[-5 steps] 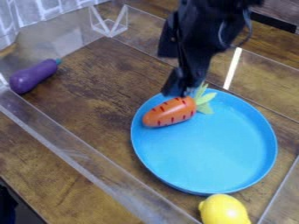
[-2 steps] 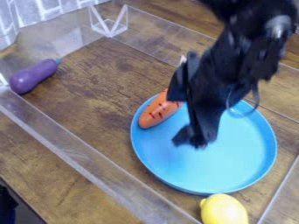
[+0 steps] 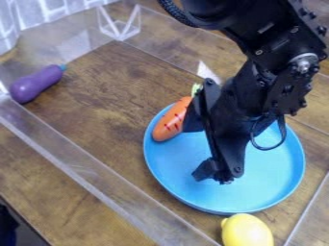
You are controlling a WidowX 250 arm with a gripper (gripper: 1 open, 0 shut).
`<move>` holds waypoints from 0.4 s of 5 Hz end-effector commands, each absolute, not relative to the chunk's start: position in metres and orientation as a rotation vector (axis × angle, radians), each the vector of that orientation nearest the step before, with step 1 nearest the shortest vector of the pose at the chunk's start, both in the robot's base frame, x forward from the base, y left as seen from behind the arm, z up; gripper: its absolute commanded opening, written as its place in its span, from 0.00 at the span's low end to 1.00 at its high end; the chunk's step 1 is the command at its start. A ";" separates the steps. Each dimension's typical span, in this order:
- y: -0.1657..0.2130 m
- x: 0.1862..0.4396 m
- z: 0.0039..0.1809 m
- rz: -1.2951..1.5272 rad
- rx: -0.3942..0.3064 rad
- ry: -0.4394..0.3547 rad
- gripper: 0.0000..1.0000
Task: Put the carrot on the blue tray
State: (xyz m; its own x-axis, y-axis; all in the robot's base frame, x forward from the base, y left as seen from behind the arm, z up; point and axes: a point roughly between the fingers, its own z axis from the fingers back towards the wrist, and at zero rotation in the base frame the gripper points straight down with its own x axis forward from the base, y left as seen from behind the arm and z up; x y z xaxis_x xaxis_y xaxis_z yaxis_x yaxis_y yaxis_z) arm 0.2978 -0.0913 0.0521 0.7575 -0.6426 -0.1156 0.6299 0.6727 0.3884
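Note:
The carrot [image 3: 168,123] lies at the upper-left rim of the blue tray [image 3: 264,183], its orange body mostly inside the tray and its upper end at the rim. The arm hides its right side, and a bit of green top shows at the arm's edge. My black gripper [image 3: 205,146] reaches down over the tray just right of the carrot. Its fingers are spread wide, one beside the carrot and the other low over the tray's floor [image 3: 215,173]. The gripper is open and holds nothing.
A purple eggplant [image 3: 37,83] lies at the far left of the table. A yellow lemon [image 3: 247,231] sits just off the tray's front edge. Clear plastic walls [image 3: 122,19] stand at the back and run along the front left.
The arm has come down and swung over the tray. The carrot has slid a little left towards the rim and turned steeper. The gripper stayed open.

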 end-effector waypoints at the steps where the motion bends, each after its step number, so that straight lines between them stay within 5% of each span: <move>1: -0.096 0.304 0.063 -0.641 0.407 -0.056 1.00; 2: -0.101 0.306 0.063 -0.584 0.384 -0.049 1.00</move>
